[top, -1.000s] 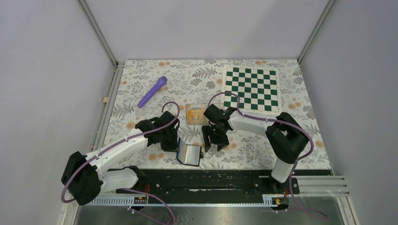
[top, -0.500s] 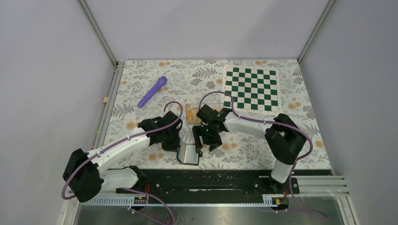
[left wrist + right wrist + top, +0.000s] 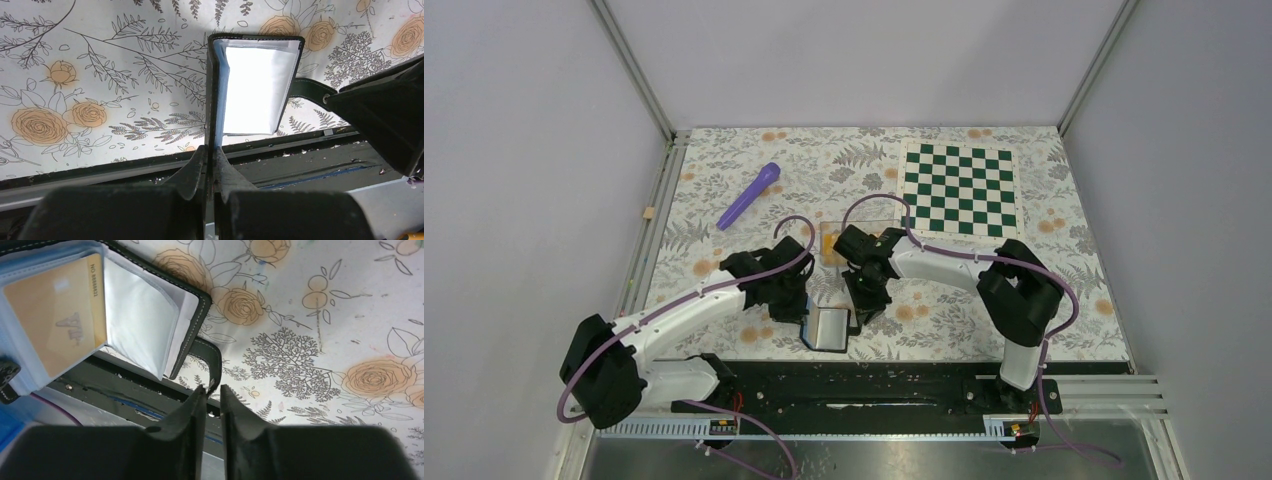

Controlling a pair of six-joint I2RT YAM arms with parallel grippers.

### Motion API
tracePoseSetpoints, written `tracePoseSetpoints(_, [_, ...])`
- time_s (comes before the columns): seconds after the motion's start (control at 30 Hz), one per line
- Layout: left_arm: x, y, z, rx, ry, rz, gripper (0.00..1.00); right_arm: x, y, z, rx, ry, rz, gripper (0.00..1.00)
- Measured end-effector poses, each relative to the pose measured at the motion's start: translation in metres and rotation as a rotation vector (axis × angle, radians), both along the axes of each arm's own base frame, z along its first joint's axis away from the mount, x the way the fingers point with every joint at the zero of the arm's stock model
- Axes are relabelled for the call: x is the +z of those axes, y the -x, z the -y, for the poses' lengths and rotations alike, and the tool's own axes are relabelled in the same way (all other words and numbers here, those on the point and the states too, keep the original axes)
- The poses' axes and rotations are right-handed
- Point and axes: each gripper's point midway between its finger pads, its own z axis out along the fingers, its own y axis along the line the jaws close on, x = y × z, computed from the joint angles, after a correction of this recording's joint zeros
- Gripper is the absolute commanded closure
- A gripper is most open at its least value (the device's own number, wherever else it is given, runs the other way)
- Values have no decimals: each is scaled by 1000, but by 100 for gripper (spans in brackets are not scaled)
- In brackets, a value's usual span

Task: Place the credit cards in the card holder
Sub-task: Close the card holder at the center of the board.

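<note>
The black card holder (image 3: 831,332) lies open at the table's near edge. My left gripper (image 3: 211,149) is shut on the edge of its left flap and holds that flap upright; the glossy pockets (image 3: 252,82) face the camera. One yellow credit card (image 3: 55,325) sits inside a clear pocket in the right wrist view. More yellow credit cards (image 3: 830,243) lie in the clear box behind. My right gripper (image 3: 212,388) stands narrowly open, with the tip of the snap tab (image 3: 210,357) between its fingertips. In the top view it hangs at the holder's right edge (image 3: 861,310).
A clear plastic box (image 3: 852,226) stands just behind both grippers. A purple marker-like object (image 3: 750,194) lies at the back left. A green and white chessboard (image 3: 959,188) covers the back right. The black rail (image 3: 874,385) runs right below the holder.
My right gripper moved left to the holder's snap tab, and its jaws narrowed from wide open. The left gripper kept its hold; the flap still stands upright.
</note>
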Motion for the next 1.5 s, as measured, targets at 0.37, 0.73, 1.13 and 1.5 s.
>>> tracePoseSetpoints(0.37, [4,-2,7,-16,-9,2,72,-2,3,0,1,-5,-13,100])
tracePoseSetpoints(0.73, [15,-9,54,-28,206,1,50,-9,8,7,-26,-9,-19,100])
tracePoseSetpoints(1.13, [-25,-1,81,-28,303,-121,50,-12,9,9,-101,-97,-72,100])
tracePoseSetpoints(1.5, [-7,-5,82,-40,345,-56,62,-4,9,-4,-101,-173,-91,100])
